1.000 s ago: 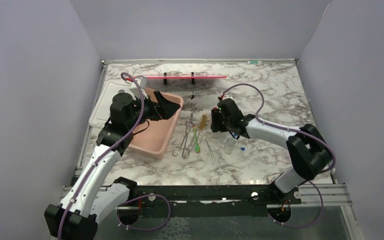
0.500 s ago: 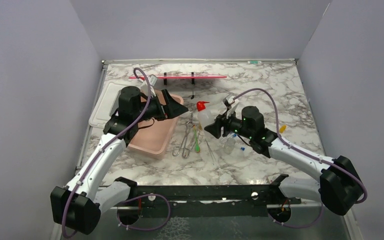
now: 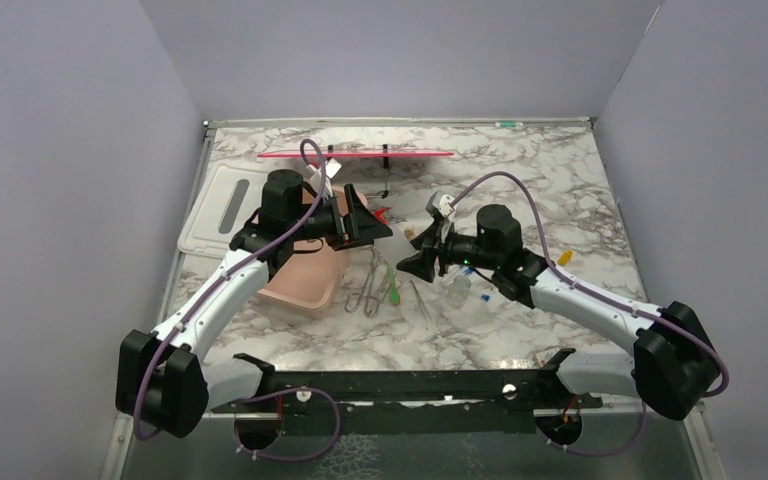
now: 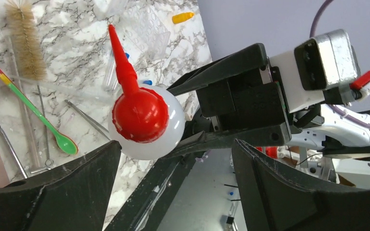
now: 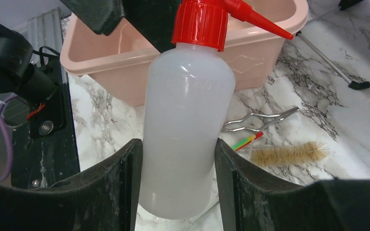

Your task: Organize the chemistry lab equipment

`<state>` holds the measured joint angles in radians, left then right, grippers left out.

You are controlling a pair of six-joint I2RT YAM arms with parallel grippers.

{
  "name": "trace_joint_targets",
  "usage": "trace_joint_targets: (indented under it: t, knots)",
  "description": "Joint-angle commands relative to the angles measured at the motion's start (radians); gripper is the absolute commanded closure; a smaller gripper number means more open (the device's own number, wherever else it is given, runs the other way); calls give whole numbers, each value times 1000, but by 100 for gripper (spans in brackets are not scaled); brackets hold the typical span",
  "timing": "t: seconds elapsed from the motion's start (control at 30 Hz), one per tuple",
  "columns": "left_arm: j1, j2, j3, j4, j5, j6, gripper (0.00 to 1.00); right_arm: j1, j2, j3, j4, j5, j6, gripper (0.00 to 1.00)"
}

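top view: right gripper [image 3: 407, 262] holds clear squeeze bottle with red nozzle [image 3: 381, 212] above marble table [image 3: 520, 190], just right of pink tub [image 3: 300, 285]. left gripper [image 3: 368, 222] meets it at nozzle end.

left wrist view: left fingers [image 4: 53, 192] spread wide, bottle's red cap between them, untouched. small brush [image 4: 24, 38] and green-handled tool [image 4: 60, 140] lie on table.

right wrist view: right fingers [image 5: 111, 187] clamped on bottle's sides. metal scissor-like tongs [image 5: 260, 120] on table beyond.
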<state>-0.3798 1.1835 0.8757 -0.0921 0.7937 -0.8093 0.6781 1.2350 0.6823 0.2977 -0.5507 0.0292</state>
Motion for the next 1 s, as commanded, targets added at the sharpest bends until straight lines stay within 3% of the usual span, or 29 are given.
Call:
trace_joint_targets:
  t: [0.0, 0.33, 0.63, 0.8, 0.97]
  knots:
    - [-1, 24, -13, -16, 15, 17, 12, 13, -2, 37, 20, -73, -52, 59]
    - [-2, 36, -24, -29, 19, 29, 11, 20, -6, 54, -6, -122, -81, 59]
    - [-2, 37, 0, -62, 58, 60, 33, 22, 27, 93, -67, -164, -161, 59]
    - [-2, 28, -4, -81, 88, 102, 34, 23, 38, 108, -71, -175, -164, 58]
    - [-2, 25, 12, -124, 60, 146, 50, 23, 43, 123, -79, -176, -149, 50]
